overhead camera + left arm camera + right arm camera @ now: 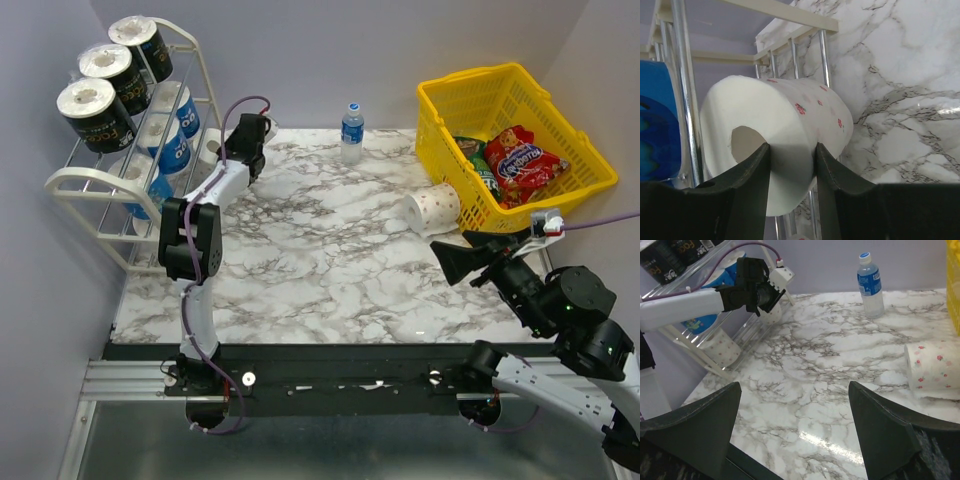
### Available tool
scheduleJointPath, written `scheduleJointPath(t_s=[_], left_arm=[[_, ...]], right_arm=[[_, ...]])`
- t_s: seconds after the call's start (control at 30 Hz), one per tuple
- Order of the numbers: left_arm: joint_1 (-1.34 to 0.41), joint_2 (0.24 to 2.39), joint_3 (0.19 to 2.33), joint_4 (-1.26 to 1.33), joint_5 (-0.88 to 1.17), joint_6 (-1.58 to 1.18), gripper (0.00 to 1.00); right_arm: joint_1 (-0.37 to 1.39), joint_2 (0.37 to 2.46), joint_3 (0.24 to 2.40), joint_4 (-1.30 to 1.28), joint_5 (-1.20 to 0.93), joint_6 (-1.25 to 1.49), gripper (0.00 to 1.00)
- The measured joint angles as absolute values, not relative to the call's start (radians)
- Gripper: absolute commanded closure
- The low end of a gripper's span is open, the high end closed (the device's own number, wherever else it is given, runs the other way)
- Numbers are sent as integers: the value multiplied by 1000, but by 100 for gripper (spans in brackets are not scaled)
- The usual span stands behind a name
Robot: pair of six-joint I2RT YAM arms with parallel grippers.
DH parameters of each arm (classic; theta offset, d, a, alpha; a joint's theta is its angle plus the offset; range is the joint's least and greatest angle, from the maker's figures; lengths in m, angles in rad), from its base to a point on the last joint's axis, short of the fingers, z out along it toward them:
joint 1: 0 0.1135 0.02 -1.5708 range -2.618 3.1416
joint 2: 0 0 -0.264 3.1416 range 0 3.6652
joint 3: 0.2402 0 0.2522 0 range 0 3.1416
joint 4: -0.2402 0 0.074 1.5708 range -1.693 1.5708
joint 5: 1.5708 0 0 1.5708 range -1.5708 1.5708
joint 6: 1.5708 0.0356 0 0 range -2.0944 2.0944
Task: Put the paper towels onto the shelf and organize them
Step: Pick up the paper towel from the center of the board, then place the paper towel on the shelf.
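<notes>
Elbow raised, left arm reaches to the shelf, left gripper pinching a dotted roll; right gripper spread.

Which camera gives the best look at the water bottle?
The right wrist view: the water bottle is large and whole, cap and blue label clear. The top external view shows it small. The left wrist view misses it.

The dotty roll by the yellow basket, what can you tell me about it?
The dotty roll is a short white paper cylinder printed with little reddish flowers. It lies on its side on the marble table beside the yellow basket; whether they touch is unclear. Its flat white end faces left in the top view. Nothing grips it.
</notes>
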State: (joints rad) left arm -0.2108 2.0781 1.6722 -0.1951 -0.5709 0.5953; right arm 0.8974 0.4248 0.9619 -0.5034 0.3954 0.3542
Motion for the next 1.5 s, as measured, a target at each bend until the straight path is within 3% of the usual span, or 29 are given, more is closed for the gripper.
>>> scheduleJointPath(t_s=[1.2, 1.5], left_arm=[[-159, 2159, 1639, 30, -653, 744, 57], [-149, 2177, 1630, 69, -665, 762, 46]], right_arm=[[897, 431, 955, -456, 425, 321, 3], [897, 431, 937, -449, 430, 321, 3]])
